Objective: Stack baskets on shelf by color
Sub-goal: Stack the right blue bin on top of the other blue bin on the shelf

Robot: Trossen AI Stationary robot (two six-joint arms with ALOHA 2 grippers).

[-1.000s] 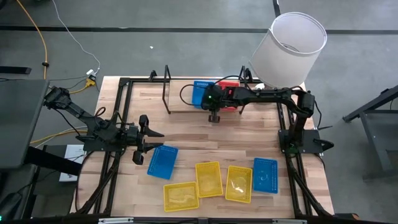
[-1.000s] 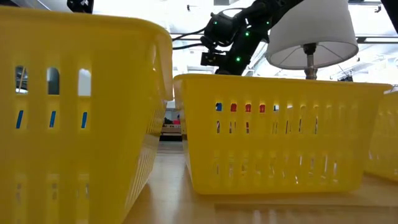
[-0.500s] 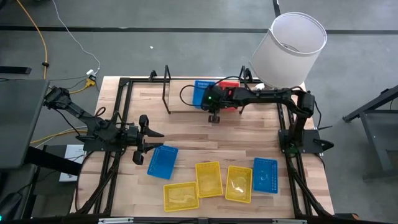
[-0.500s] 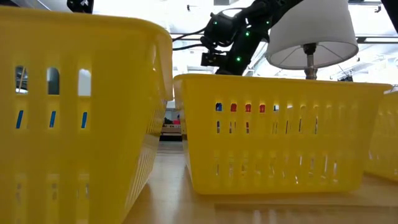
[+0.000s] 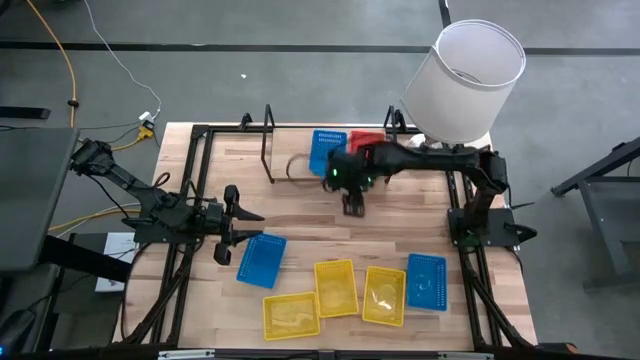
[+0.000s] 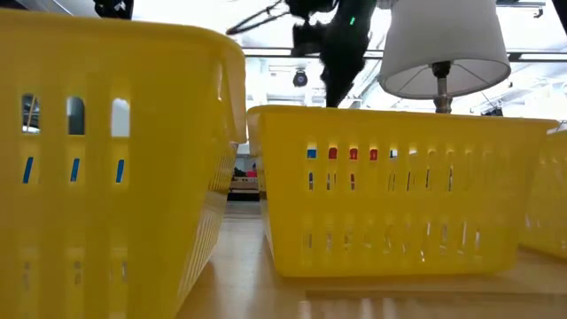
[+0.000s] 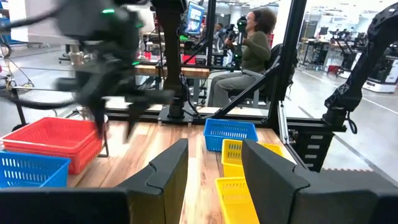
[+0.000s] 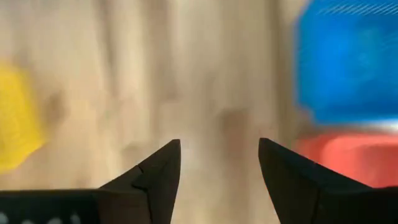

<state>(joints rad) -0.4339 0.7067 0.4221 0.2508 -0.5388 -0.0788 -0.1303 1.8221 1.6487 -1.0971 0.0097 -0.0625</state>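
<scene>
The shelf (image 5: 280, 168) stands at the table's far edge. On its board rest a blue basket (image 5: 322, 148) and, right of it, a red basket (image 5: 366, 141). Two more blue baskets (image 5: 262, 258) (image 5: 427, 281) and three yellow ones (image 5: 291, 314) (image 5: 336, 287) (image 5: 384, 296) lie on the table near its front edge. My right gripper (image 5: 352, 205) hangs open over bare wood just in front of the shelf, pointing steeply down; its wrist view shows its fingers (image 8: 219, 165) empty, short of the blue basket (image 8: 348, 62) and the red basket (image 8: 348, 158). My left gripper (image 5: 232, 222) waits open at the left, level.
A white lamp shade (image 5: 465, 80) stands over the table's far right corner. Black frame rails (image 5: 195, 200) run along both sides. Bare wood lies between the shelf and the row of baskets. In the left wrist view a person (image 7: 252, 56) sits beyond the table.
My right gripper has risen and drawn back from the shelf toward the table's near edge, tipping to point more steeply down. The red and blue baskets stay on the shelf.
</scene>
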